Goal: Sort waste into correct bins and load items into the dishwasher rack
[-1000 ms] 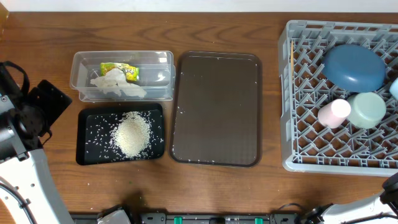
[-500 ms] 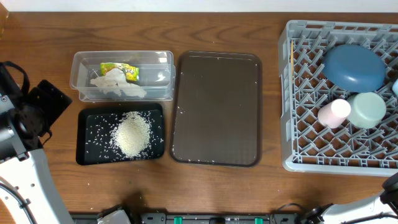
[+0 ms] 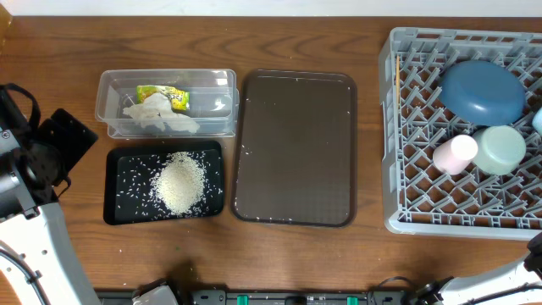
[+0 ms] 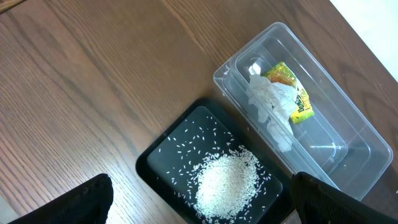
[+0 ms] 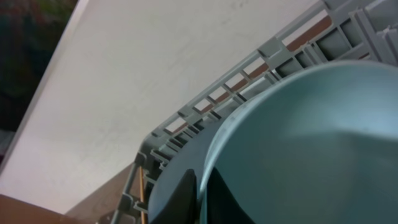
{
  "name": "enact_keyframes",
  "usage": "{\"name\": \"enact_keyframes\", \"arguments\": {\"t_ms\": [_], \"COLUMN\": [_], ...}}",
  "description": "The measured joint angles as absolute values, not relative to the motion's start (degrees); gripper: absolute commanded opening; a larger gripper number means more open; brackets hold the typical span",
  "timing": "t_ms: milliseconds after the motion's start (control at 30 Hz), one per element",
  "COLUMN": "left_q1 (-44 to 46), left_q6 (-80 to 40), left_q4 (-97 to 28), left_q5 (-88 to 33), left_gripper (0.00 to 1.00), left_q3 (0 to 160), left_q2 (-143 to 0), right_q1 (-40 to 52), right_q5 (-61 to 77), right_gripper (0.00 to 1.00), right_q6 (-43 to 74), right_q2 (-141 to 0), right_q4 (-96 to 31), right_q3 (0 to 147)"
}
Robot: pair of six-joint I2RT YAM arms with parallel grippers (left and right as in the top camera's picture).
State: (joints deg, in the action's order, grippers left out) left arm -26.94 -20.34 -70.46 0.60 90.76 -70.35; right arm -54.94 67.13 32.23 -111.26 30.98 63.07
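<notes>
The left claw (image 4: 202, 186) hung spread wide and empty. Straight ahead of it lay the rice heap (image 4: 227, 183) in the black tray (image 4: 199, 121). Beyond that, the clear tub (image 4: 339, 158) held tissue (image 4: 270, 102) and wrapper (image 4: 295, 93). For the right claw, the grip could not be told. A blue-green dish (image 5: 298, 143) in the rack (image 5: 186, 121) sat close before it.

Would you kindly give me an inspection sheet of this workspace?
Surface: wooden table.
Job's things: rice in black tray; tissue and wrapper in clear tub; dish, green bowl and cup in rack.
Clutter: brown tray with stray grains.
Hands: left hand open; right hand unclear.
Cables: thin ones at the front edge.
Surroundings: nothing seen.
</notes>
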Motion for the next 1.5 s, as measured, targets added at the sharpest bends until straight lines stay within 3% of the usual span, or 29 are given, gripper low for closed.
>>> {"name": "enact_keyframes", "arguments": {"t_ms": [133, 367, 667, 900, 1000, 1167, 1300, 1500], "left_q1": [-26.94, -26.94, -26.94, -26.94, -26.94, -26.94, -26.94, -26.94], "left_q6": [-20.36, -20.34, -20.36, -20.36, -20.36, -20.36, -20.36, -20.36], "left_q4": [-70.46, -70.46, -70.46, -70.46, -70.46, -70.43, -70.48, -70.46], "left_q5": [0.6, 0.6, 0.6, 0.6, 0.6, 0.58, 0.6, 0.6], "left_gripper": [0.93, 0.93, 0.93, 0.93, 0.93, 0.93, 0.93, 0.93], "left_q3": [90.76, 90.76, 90.76, 90.76, 90.76, 90.76, 90.76, 90.76], "left_q2": [-70.35, -70.35, -70.35, -70.35, -70.35, -70.35, -70.35, -70.35], "right_q1": [-55.07, -56.69, -57.74, -54.96, -52.51, -48.42, -43.55, -36.95], "right_q5": [67.26, 67.29, 67.29, 64.99, 61.49, 49.25, 31.86, 17.43], "right_gripper": [0.2, 0.17, 0.21, 0.34, 0.4, 0.44, 0.43, 0.38], "right_q6": [36.14, 41.39, 44.56, 44.51, 42.98, 35.75, 27.35, 16.86], "right_q2": [-111.39, -111.39, -111.31, -106.0, -101.38, -94.85, -92.16, -92.18], "right_q4": [35.27, 37.65, 39.18, 39.88, 34.72, 14.79, -2.79, -11.49], "right_q3": [63.0, 63.0, 62.98, 62.87, 62.96, 63.35, 65.12, 71.7]}}
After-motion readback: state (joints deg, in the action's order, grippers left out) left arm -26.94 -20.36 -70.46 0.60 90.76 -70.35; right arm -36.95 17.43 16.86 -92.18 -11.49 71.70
